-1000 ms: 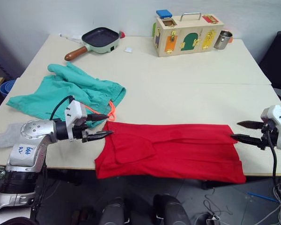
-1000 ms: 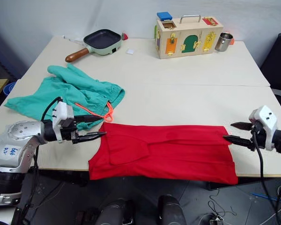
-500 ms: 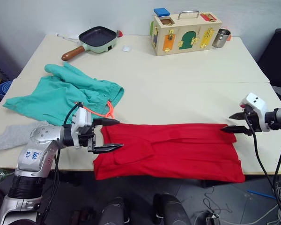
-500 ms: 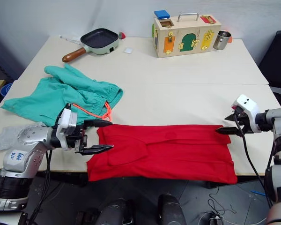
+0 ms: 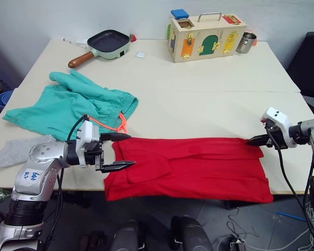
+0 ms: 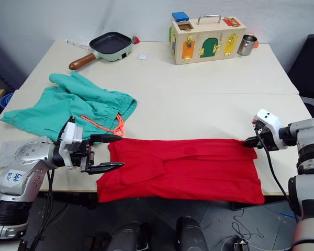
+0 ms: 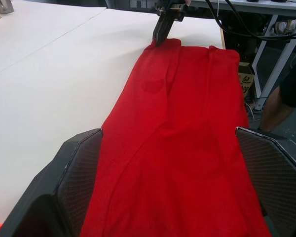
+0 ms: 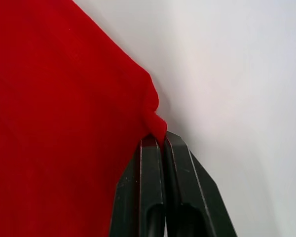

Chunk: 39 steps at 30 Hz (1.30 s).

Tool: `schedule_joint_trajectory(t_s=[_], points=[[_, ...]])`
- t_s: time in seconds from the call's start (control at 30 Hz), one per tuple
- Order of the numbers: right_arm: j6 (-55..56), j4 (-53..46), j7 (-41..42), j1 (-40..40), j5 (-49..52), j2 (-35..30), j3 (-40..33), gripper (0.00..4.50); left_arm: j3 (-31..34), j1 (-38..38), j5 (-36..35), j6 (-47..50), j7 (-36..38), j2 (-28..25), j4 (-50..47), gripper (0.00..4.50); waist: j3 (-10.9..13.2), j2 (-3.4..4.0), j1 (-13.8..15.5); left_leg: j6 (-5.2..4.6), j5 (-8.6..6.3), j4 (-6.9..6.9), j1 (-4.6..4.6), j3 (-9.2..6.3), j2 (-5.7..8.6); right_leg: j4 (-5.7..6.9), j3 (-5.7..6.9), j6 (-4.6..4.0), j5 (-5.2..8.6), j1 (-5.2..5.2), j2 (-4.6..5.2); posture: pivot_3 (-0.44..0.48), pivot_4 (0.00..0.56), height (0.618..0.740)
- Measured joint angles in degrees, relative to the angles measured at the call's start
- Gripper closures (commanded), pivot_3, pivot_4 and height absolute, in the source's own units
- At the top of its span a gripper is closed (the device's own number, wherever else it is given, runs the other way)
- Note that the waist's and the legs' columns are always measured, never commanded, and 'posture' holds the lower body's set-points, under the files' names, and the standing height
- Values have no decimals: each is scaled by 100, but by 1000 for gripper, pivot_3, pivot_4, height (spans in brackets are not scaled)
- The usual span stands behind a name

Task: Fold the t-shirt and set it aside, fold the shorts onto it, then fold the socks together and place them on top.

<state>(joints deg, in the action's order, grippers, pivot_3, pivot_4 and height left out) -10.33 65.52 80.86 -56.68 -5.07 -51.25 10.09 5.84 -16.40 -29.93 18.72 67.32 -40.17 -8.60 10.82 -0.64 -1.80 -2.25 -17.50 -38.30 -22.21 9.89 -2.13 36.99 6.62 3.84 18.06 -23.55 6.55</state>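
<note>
While the t-shirt (image 5: 191,167) lies stretched lengthwise along the near edge of the table (image 5: 209,99), already doubled into a long red band with its front margin drooping over the edge, I judge the first fold only partly made; the band must yet be folded short and set aside. My right gripper (image 6: 249,141) has its fingers pinched together on the far corner of the t-shirt at my right; my left gripper (image 5: 118,152) stands with its fingers spread wide apart about the t-shirt's other end, gripping nothing. The shorts (image 5: 73,104), teal with an orange drawstring, lie rumpled and unfolded just behind my left gripper; the socks (image 5: 13,151) lie grey and loose at the table's left margin, so both later stages remain untouched. Of writing I can read none with confidence: a white sticker on my left forearm bears handwritten blue marks, illegible; no garment label is exposed. Beyond stand a frying pan (image 5: 111,43), a wooden latch box (image 5: 206,31) and a metal cup (image 5: 245,43).
</note>
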Motion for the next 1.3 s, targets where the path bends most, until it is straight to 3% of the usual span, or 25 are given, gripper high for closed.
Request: schedule_joint_trajectory(t_s=[0.1,0.4,0.57,0.67,0.8,1.0,1.13,1.3], points=[[266,81,-267,-110,-105,75,7,4474,-10,-30,6,-19,-21,16,8,0,0,0,-12,1,1,0,0,1,0,1,-1,0,0,-1,0,0,150,740],[1311,740,-2463,-874,-645,719,-14,4474,-39,-145,183,-310,-237,198,147,0,0,1,-89,11,7,13,-2,3,0,3,-3,-1,1,-10,-3,0,150,740],[1557,930,-3057,-1027,-840,917,-12,4474,-39,-169,345,-469,-415,256,286,0,0,1,-83,9,8,11,-8,2,0,3,-2,-1,0,-10,-3,0,150,740],[1438,1025,-2948,-1077,-818,958,-104,4474,-43,-252,424,-534,-504,285,297,0,0,1,-79,9,8,12,-7,2,0,3,-1,-1,0,-10,-4,0,150,740],[1275,1072,-2621,-1088,-716,955,-264,3555,-91,-337,434,-301,-527,284,323,0,0,1,-96,7,8,13,-7,2,0,11,-2,-1,0,-10,-5,0,150,740],[1330,953,-2062,-1084,-571,513,-495,1492,-256,-648,474,-5,-605,285,507,0,2,3,-71,7,9,13,-8,2,0,7,-1,-1,0,-9,-5,0,150,740],[600,635,-1298,-1086,-150,-5,-885,95,-415,-1019,719,-224,-463,215,1059,0,3,5,-28,7,9,12,-7,3,-1,2,-1,-1,0,-10,-9,0,150,740],[-2098,-310,-568,-735,115,-708,-941,41,-774,-1643,898,-164,-40,167,1809,0,3,6,29,7,9,9,-12,1,-1,2,-1,-1,0,-15,-7,0,150,740]])
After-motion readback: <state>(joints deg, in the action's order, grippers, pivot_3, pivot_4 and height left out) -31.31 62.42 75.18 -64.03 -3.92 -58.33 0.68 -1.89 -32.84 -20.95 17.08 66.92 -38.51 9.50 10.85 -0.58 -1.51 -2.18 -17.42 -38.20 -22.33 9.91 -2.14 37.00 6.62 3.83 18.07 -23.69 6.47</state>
